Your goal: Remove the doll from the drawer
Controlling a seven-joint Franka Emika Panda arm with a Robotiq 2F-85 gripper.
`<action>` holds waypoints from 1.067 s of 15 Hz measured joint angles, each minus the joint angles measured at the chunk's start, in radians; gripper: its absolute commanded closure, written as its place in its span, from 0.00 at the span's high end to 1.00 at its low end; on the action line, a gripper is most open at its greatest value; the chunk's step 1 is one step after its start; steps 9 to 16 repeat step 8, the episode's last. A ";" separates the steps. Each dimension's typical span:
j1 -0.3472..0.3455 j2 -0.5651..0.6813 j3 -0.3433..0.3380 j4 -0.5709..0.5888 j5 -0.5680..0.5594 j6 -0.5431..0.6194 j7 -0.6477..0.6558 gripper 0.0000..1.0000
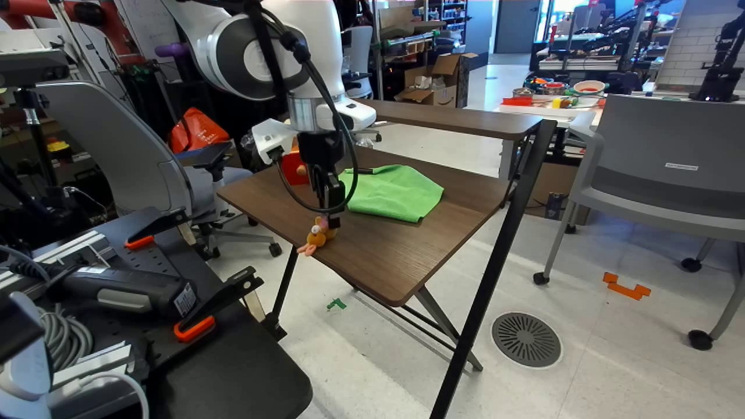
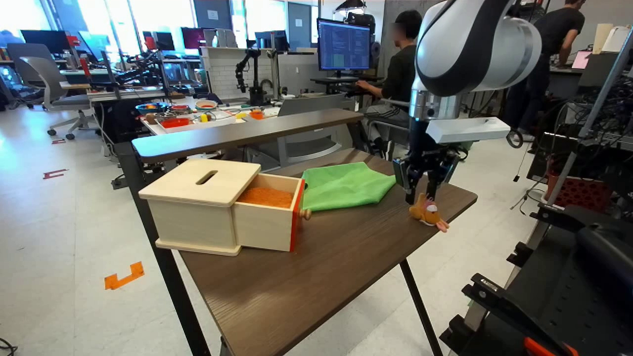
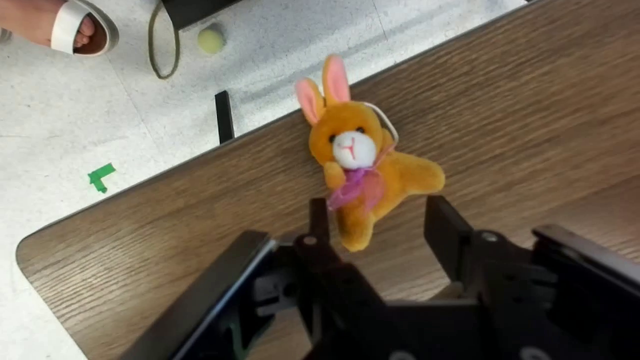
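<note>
The doll, an orange-brown plush rabbit with pink ears and a purple bow, lies on the table near its edge in the wrist view (image 3: 405, 175). It also shows in both exterior views (image 1: 316, 237) (image 2: 425, 212); its ears reach past the table edge. My gripper (image 3: 377, 200) is open just above the doll, with the doll's lower body between or beneath the fingertips; it also shows in both exterior views (image 1: 333, 221) (image 2: 421, 197). The drawer (image 2: 264, 225) is pulled partly out of a pale wooden box and shows an orange lining. Its red front (image 1: 295, 170) is partly hidden behind the gripper.
A green cloth (image 2: 346, 185) (image 1: 390, 192) lies on the brown table (image 2: 316, 277) between the box and the gripper. A raised shelf (image 2: 257, 131) runs along one table side. A black cart (image 1: 233, 366) stands beside the table.
</note>
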 measured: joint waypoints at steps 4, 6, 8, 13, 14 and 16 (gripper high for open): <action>0.004 -0.054 0.001 -0.010 0.002 0.000 0.000 1.00; 0.013 -0.125 0.006 -0.042 0.002 0.000 0.000 1.00; 0.016 -0.158 0.008 -0.055 0.001 -0.007 0.000 1.00; 0.016 -0.158 0.008 -0.055 0.001 -0.007 0.000 1.00; 0.016 -0.158 0.008 -0.055 0.001 -0.007 0.000 1.00; 0.016 -0.158 0.008 -0.055 0.001 -0.007 0.000 1.00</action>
